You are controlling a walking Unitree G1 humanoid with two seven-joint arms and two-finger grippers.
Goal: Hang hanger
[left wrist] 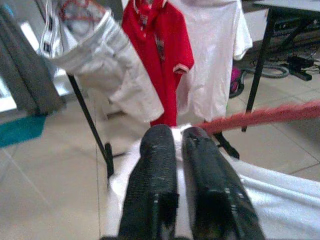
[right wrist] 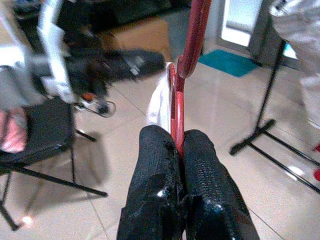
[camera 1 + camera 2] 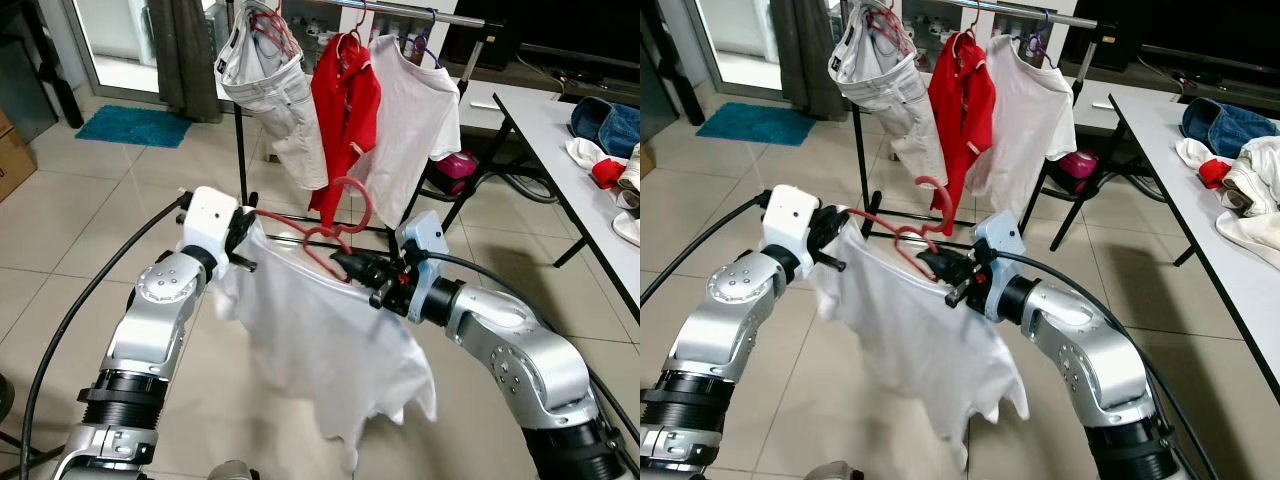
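A red hanger carries a white shirt and is held up between my two arms in front of the clothes rack. My right gripper is shut on the hanger's neck just below the hook. My left gripper is shut on the shirt's shoulder where the hanger's red arm runs out of it. The rack's rail stands beyond, higher than the hook.
On the rack hang white shorts, a red shirt and a white T-shirt. A white table with piled clothes runs along the right. A teal mat lies at the far left; a black folding chair stands nearby.
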